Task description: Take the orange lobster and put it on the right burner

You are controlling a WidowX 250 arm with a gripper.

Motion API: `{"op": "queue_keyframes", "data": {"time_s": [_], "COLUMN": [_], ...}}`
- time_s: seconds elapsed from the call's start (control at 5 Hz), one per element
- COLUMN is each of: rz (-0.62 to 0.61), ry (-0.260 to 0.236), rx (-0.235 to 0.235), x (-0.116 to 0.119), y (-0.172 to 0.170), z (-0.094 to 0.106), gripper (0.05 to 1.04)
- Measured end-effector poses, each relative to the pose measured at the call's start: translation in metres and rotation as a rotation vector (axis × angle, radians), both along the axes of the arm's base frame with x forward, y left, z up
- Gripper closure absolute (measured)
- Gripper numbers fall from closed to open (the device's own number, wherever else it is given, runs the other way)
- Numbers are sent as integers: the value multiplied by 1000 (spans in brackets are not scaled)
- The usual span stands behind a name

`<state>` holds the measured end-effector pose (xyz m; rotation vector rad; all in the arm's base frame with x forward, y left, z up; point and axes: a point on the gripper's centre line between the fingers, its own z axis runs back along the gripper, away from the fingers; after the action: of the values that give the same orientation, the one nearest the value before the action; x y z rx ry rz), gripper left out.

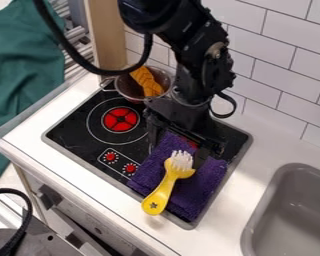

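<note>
My gripper [177,145] hangs over the right part of the black stove, its fingers apart on either side of the upper part of a purple cloth. An orange object [146,81], which looks like the lobster, leans in a metal pot [125,90] at the stove's back left corner, behind and to the left of the gripper. A bit of red from the right burner [190,143] shows beneath the gripper; the arm and the cloth hide the rest.
The purple cloth [199,189] lies over the stove's right front, with a yellow brush [165,189] on top. The left burner [120,119] is uncovered. A grey sink [293,207] is at right, and a tiled wall stands behind.
</note>
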<state>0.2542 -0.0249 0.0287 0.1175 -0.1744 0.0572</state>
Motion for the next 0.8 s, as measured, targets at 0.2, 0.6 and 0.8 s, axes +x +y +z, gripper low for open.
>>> {"op": "queue_keyframes", "data": {"time_s": [0.2,0.6,0.8], "rz": [-4,24,67], "ry": [32,58,9], "rx": [4,-27,-50], "x": [-4,22,45], "y": [1,48,64], "z": [-7,-12,-4], "gripper": [82,82,82]}}
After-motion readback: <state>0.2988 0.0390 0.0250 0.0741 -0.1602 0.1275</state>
